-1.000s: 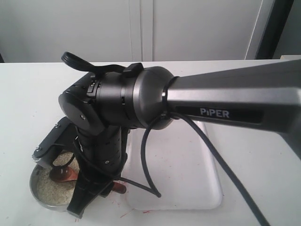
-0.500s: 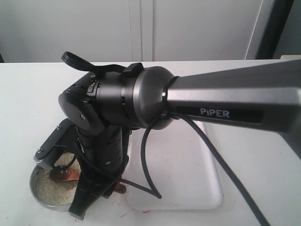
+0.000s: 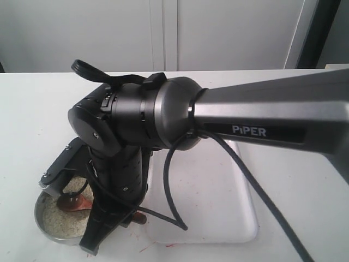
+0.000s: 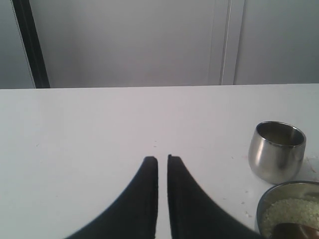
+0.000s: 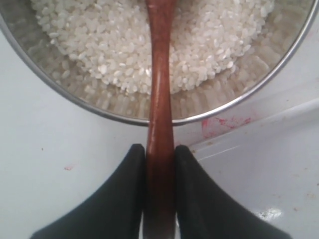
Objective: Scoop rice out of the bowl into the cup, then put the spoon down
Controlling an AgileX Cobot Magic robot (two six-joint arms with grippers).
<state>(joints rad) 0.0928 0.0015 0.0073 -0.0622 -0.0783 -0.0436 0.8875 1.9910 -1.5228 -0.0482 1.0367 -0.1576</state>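
Though the rice point(image 5: 109, 50) is pale off-white, the spoon point(image 5: 160, 99) gleams reddish-brown.

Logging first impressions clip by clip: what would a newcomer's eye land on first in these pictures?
The bulky black right arm fills the exterior view, bent down over the bowl at that view's lower left. In the right wrist view, the right gripper is clamped on the dark wooden spoon, whose handle crosses the rim into the rice. The shiny cup stands close beside the bowl.
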